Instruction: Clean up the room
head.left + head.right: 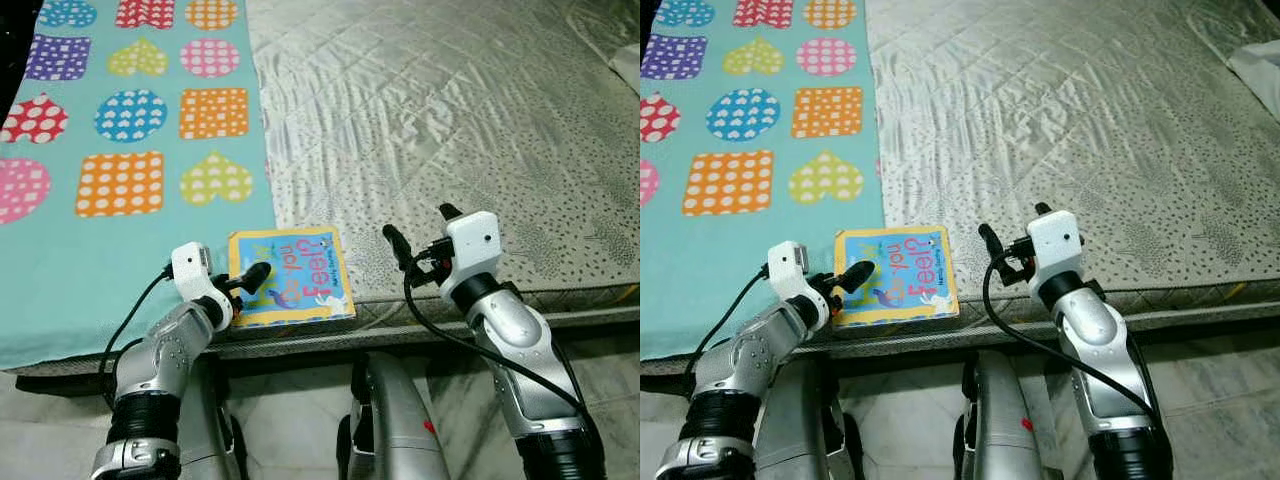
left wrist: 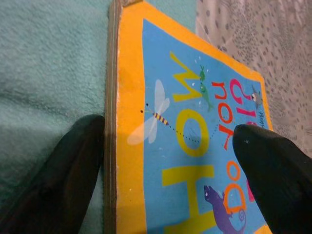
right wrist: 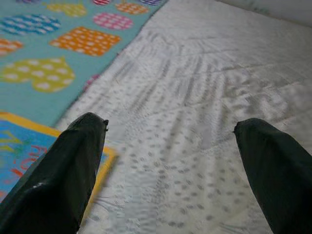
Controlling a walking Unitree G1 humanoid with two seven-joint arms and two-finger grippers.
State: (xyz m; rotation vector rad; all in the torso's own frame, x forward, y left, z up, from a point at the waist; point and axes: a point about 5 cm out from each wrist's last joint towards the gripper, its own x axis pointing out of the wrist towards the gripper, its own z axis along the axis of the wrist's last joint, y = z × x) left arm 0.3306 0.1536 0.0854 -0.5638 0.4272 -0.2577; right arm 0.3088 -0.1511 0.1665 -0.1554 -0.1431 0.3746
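Note:
A children's board book [image 1: 291, 277] with a yellow border and a blue cover lies flat at the bed's near edge, where the teal blanket meets the grey mattress. My left gripper [image 1: 250, 278] is open at the book's left edge. In the left wrist view, one finger [image 2: 63, 180] rests on the blanket beside the book's [image 2: 185, 146] side and the other hovers over the cover. My right gripper [image 1: 420, 226] is open and holds nothing. It hovers over the mattress just right of the book [image 3: 19, 146].
A teal blanket [image 1: 130, 120] printed with dotted hearts and squares covers the bed's left part. The quilted silver-grey mattress [image 1: 450, 120] stretches to the right. A white cloth [image 1: 1260, 65] lies at the far right. The bed's front edge [image 1: 420, 325] runs above a tiled floor.

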